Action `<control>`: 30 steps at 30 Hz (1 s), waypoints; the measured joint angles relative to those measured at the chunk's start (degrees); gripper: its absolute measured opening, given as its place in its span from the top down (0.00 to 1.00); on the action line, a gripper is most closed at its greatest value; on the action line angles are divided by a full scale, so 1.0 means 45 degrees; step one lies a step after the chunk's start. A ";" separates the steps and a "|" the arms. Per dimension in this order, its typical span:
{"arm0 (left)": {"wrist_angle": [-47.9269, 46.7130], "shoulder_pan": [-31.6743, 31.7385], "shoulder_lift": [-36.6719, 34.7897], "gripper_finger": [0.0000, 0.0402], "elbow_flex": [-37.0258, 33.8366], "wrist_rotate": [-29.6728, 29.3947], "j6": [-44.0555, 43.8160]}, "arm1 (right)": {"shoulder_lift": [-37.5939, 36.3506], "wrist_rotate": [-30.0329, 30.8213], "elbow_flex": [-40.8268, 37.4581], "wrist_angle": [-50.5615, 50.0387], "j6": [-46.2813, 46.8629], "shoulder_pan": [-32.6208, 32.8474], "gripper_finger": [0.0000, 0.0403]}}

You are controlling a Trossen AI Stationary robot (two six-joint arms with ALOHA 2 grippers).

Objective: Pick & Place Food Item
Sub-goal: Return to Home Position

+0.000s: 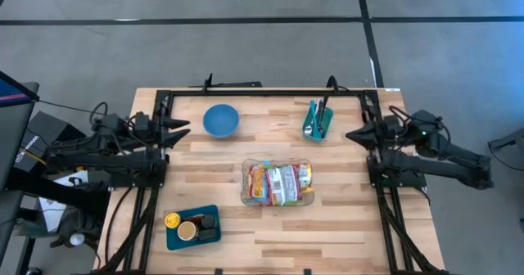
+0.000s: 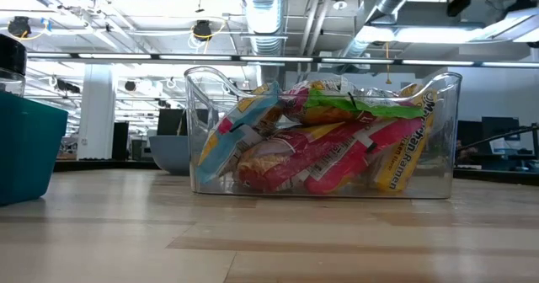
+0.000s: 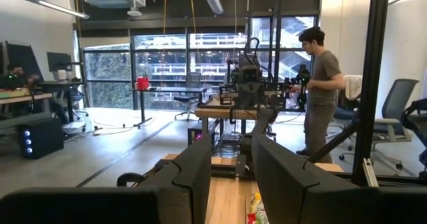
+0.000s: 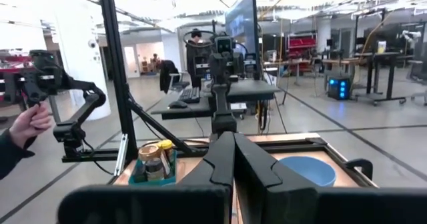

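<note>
Several colourful food packets (image 1: pixel 278 183) lie in a clear bin (image 2: pixel 202 89) at the table's middle, leaning on one another. A blue bowl (image 1: pixel 220 120) stands at the far left. At the near left, a teal tray (image 1: pixel 174 236) holds small food items. My left gripper (image 1: pixel 183 131) hovers high at the left edge, pointing level toward the table's right; its fingers (image 3: pixel 193 174) stand slightly open with nothing between them. My right gripper (image 1: pixel 352 133) hovers at the right edge, pointing toward the table's left, shut and empty (image 4: pixel 233 141).
A teal holder with utensils (image 1: pixel 318 121) stands at the far right. A black frame (image 1: pixel 270 91) runs along the table's far and side edges. A person (image 3: pixel 323 84) stands beyond the table, and a hand (image 4: pixel 27 127) holds a controller arm.
</note>
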 joint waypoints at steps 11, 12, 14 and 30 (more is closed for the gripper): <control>-0.0506 0.0000 -0.1107 0.74 -0.0005 -0.0003 -0.0001 | -0.3144 0.0615 -0.0318 -0.1850 0.0012 0.0005 1.00; -0.0538 0.0000 -0.1221 0.74 0.0000 -0.0003 0.0003 | -0.3143 0.0622 -0.0319 -0.2006 0.0095 0.0005 1.00; -0.0652 0.0000 -0.1419 0.74 0.0000 -0.0003 -0.0002 | -0.3109 0.0624 -0.0306 -0.1957 0.0129 0.0029 1.00; -0.2053 0.0000 -0.3227 0.74 -0.0005 -0.0008 -0.0044 | -0.3144 0.0670 -0.0291 -0.2152 0.0005 0.0005 1.00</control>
